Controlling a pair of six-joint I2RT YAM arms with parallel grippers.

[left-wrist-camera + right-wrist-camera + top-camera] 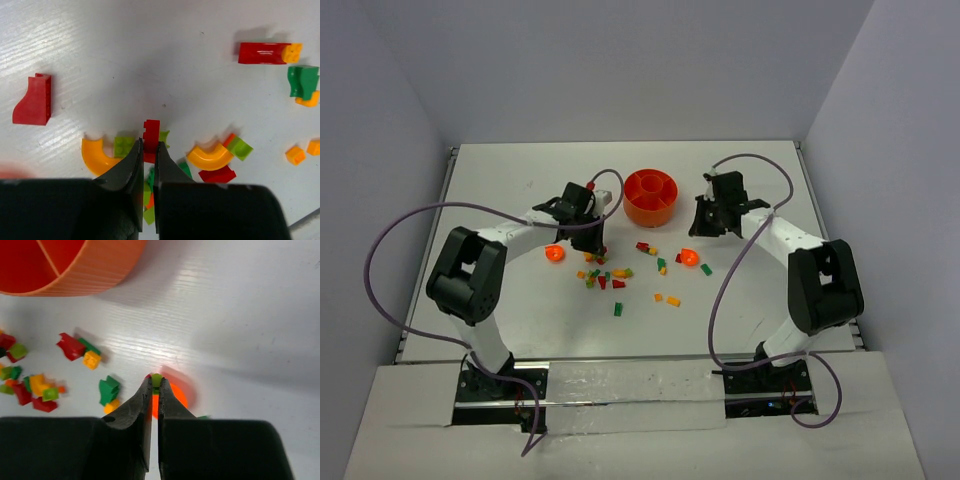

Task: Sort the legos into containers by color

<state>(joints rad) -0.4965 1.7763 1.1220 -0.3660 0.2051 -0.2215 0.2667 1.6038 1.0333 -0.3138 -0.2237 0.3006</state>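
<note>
The legos (605, 275) lie scattered on the white table in front of the round orange bowl (650, 197) with its divided containers. My left gripper (148, 146) is low over the left side of the pile and shut on a red lego (151, 131) that stands up between its tips. In the top view the left gripper (590, 244) is left of the bowl. My right gripper (155, 385) is shut on a small light-green lego (156, 379), above a small orange dish (176, 396). From above, the right gripper (703, 226) is right of the bowl.
Two small orange dishes sit on the table, one (555, 253) at the left and one (688, 258) at the right. Yellow arches (97, 155), a curved red brick (34, 100) and green bits (303, 81) surround the left fingers. The bowl's wall (95, 270) is at the upper left of the right wrist view.
</note>
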